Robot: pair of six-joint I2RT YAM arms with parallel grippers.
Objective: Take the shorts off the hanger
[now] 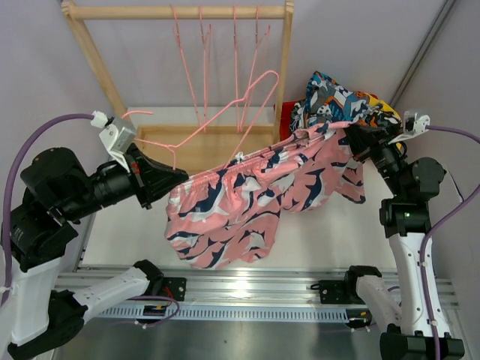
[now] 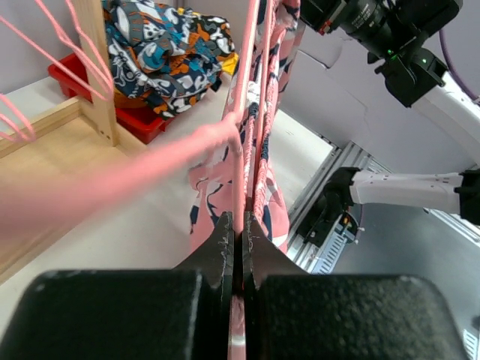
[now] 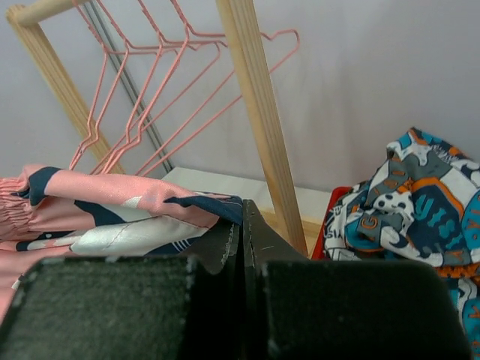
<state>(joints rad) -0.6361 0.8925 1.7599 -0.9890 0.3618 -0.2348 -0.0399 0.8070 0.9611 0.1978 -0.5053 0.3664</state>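
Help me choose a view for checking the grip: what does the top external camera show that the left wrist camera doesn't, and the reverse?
Only the top external view shows the pink shorts stretched whole between the left gripper and the right gripper, plus four bare hangers on the rack's top rail. Only the left wrist view shows its fingers shut tight on the wire of the held hanger. Both show the pink shorts, the patterned shorts in a red tray, and the right arm.

The shorts (image 1: pixel 247 195) are pink with navy and white marks, the hanger (image 1: pixel 202 126) pink
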